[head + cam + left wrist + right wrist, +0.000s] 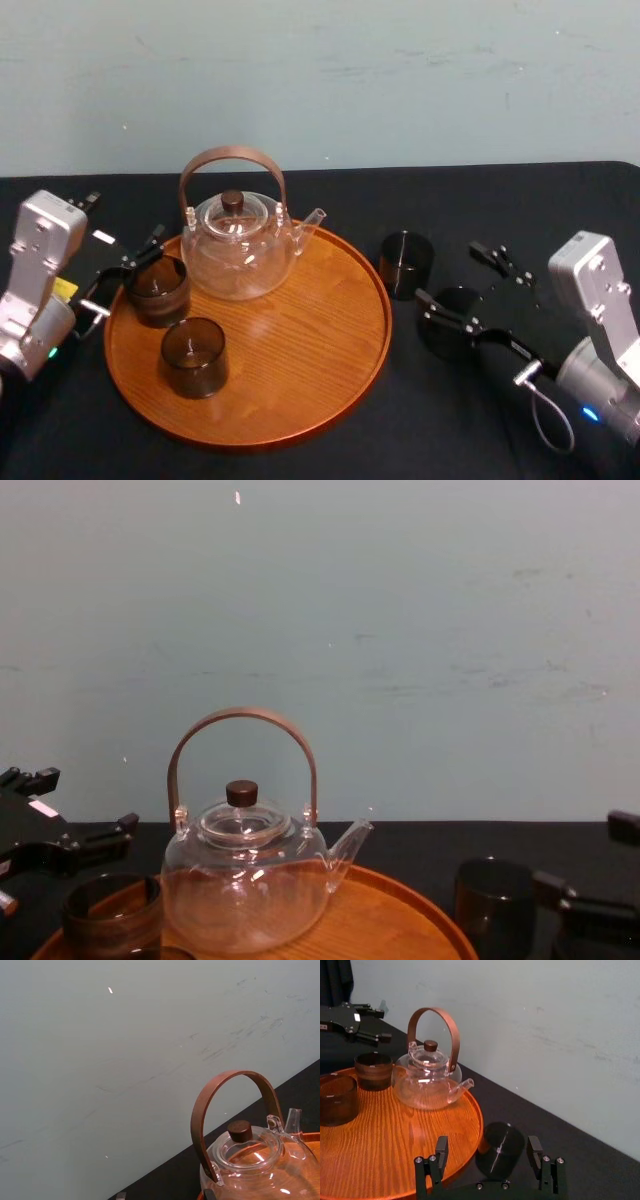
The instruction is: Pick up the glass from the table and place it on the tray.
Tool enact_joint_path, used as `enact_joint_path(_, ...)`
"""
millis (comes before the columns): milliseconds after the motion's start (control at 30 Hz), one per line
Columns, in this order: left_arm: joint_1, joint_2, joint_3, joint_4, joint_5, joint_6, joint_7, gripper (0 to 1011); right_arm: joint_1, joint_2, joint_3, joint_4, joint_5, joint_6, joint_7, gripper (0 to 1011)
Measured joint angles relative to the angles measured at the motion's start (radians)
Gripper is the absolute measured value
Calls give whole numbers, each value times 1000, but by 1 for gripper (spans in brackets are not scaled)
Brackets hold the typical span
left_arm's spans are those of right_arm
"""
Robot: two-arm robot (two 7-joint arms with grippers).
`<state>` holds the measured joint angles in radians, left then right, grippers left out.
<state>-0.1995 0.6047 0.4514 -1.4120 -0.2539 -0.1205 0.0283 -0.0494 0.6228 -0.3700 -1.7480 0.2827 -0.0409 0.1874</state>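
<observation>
A dark smoked glass (406,264) stands upright on the black table (450,420), just off the right rim of the round wooden tray (300,340). My right gripper (450,275) is open and low over the cloth. Its two fingers point at the glass, which sits just in front of the gap. In the right wrist view the glass (500,1147) shows between the fingers (440,1149). From the chest view the glass (495,905) is at the lower right. My left gripper (135,262) hangs open and empty at the tray's left edge.
On the tray are a clear teapot (238,245) with a brown hoop handle and two more dark glasses (157,288) (192,357). A dark round shape (450,322) lies under my right gripper's near finger; I cannot tell what it is. A pale wall stands behind the table.
</observation>
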Motion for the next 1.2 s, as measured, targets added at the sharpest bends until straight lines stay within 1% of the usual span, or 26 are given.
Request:
enact_joint_path(133, 0, 0, 0, 0, 0, 0, 0, 1001, -39, 0, 22, -15, 10, 12, -4, 1002)
enact_joint_path(400, 0, 0, 0, 0, 0, 0, 0, 1001, -85, -8, 47, -25, 21, 24, 2, 1002)
enact_joint_path(567, 0, 0, 0, 0, 0, 0, 0, 1002, -104, -17, 59, -28, 22, 27, 11, 1002)
enact_joint_path(933, 0, 0, 0, 0, 0, 0, 0, 1002, -126, -42, 81, -17, 20, 28, 24, 1002)
enact_joint_path(1200, 0, 0, 0, 0, 0, 0, 0, 1001, -151, -60, 114, -9, 21, 21, 32, 1002)
